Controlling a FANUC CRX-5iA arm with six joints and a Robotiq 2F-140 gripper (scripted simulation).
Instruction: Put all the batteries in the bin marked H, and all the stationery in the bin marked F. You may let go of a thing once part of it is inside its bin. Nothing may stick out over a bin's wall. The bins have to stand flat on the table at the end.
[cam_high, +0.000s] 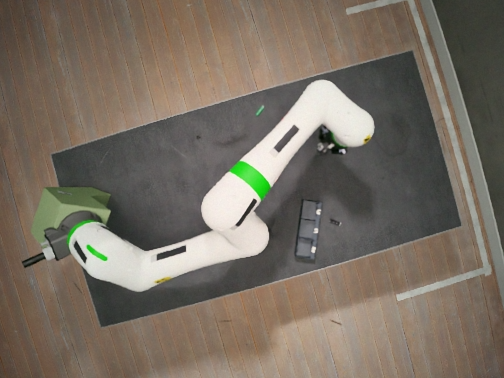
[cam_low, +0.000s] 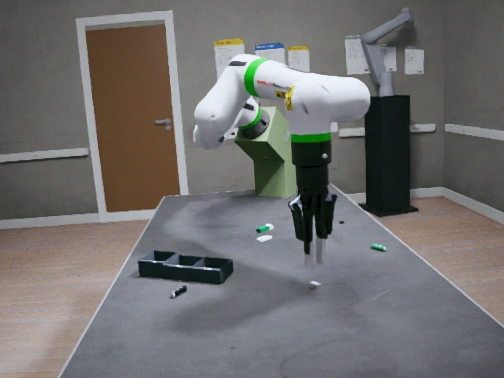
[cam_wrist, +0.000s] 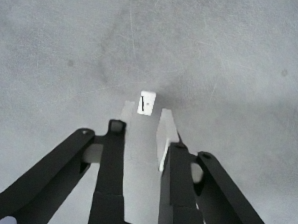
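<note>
My gripper hangs point-down over the middle of the table, its fingers a narrow gap apart with nothing between them. A small white piece lies on the table right under the fingertips. A black bin row with three compartments stands near the table's edge; I cannot read its letters. A small dark battery lies beside it. A green pen lies near the opposite edge. A green-and-white item and a white item lie behind the gripper.
The arm's green base stands at the far end of the dark table. The arm's links stretch across the table in the top view and hide part of it.
</note>
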